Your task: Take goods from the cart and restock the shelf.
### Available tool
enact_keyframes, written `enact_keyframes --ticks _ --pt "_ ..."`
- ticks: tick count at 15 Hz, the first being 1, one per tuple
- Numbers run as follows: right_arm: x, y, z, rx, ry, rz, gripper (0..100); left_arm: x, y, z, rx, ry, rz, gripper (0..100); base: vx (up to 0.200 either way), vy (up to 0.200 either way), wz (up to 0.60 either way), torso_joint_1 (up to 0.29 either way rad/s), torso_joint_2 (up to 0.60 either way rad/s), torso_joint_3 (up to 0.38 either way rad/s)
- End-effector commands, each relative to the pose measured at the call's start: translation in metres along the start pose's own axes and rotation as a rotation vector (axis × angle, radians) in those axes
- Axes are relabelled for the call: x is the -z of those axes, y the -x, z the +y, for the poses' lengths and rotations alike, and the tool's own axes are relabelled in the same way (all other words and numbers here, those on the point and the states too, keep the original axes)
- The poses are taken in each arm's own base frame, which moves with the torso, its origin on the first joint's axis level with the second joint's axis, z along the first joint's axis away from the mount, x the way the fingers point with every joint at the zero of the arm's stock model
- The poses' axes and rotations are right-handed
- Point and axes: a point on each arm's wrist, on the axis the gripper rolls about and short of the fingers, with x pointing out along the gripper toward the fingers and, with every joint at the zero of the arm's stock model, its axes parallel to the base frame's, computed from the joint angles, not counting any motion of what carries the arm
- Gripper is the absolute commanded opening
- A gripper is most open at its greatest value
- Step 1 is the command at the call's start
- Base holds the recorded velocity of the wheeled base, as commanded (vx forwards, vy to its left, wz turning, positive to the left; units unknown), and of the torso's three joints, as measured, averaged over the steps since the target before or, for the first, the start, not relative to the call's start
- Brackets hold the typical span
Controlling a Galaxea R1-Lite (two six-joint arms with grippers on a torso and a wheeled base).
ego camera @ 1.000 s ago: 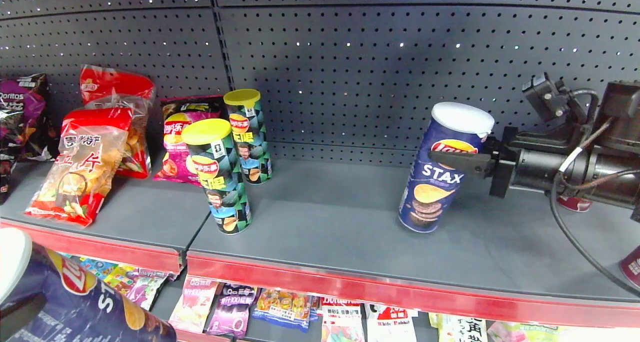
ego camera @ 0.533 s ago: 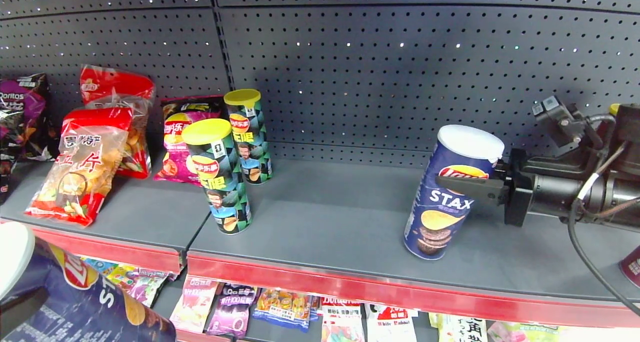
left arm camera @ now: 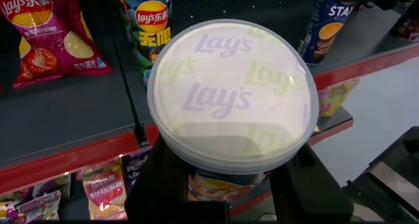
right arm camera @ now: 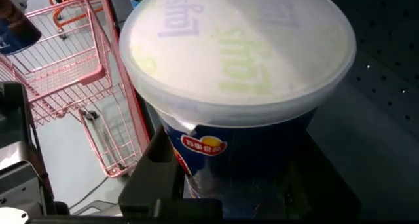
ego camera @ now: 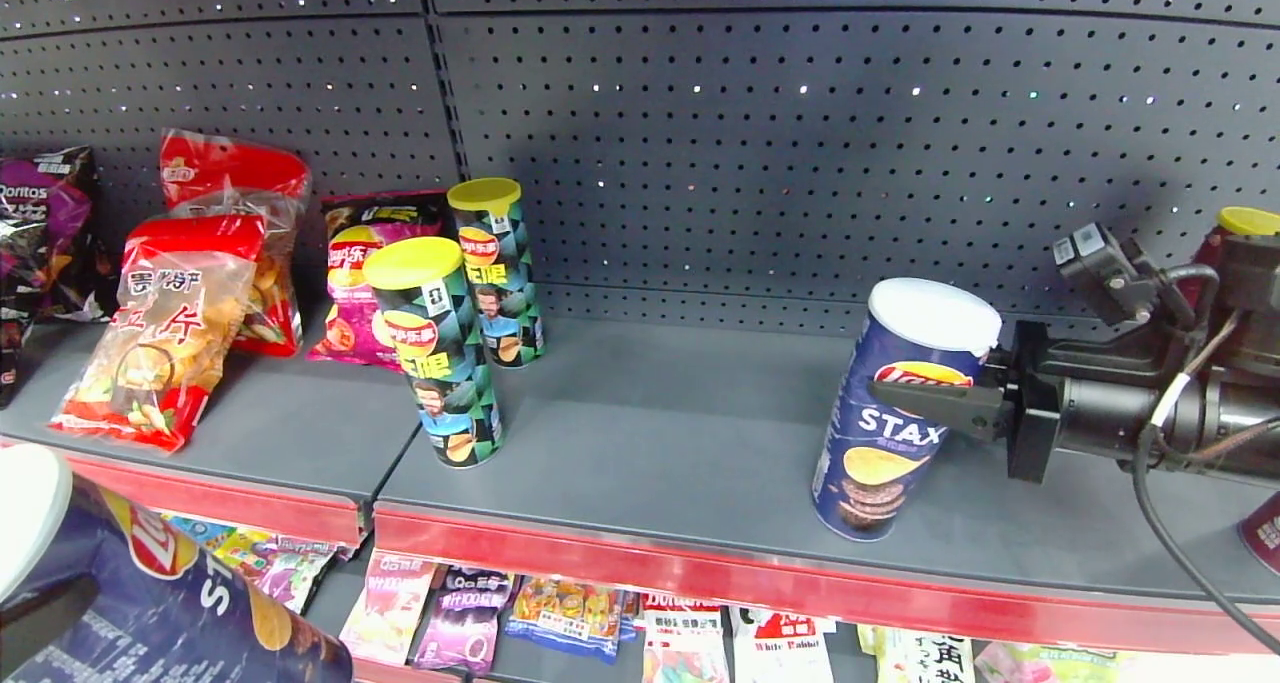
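My right gripper [ego camera: 950, 388] is shut on a blue chip can [ego camera: 900, 408] with a white lid [right arm camera: 239, 50], holding it slightly tilted with its base on or just above the grey shelf [ego camera: 660, 443] near the red front edge. My left gripper [left arm camera: 222, 191] is shut on a second blue chip can [ego camera: 130, 583] with a white lid [left arm camera: 232, 93], held low at the left, below and in front of the shelf.
Two green cans with yellow lids [ego camera: 435, 348] stand at the shelf's middle left, with snack bags [ego camera: 170, 313] further left. Red cans [ego camera: 1235, 238] stand at the far right. A pink cart [right arm camera: 72, 86] sits on the floor behind. Open shelf lies between the green cans and the held can.
My right gripper has brought its blue can down and toward the shelf's front edge, and the can stands straighter. The left arm and its can have kept still.
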Motion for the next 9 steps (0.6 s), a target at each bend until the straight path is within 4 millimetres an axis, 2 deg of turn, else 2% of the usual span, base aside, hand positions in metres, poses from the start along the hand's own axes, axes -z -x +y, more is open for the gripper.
enact_keyframes --ticks 1,9 --pt "0.0026 0.0003 0.0041 -0.022 -0.006 0.005 0 0.0001 -0.0002 0.0001 0.0 0.0 0.001 0 0.0 0.0 0.0 0.0 0.0 0.0" --pt "0.0012 -0.0012 0.0106 -0.05 0.001 0.001 0 0.0005 -0.0003 0.0001 0.003 0.001 0.002 0 0.0 0.0 0.0 0.0 0.0 0.0"
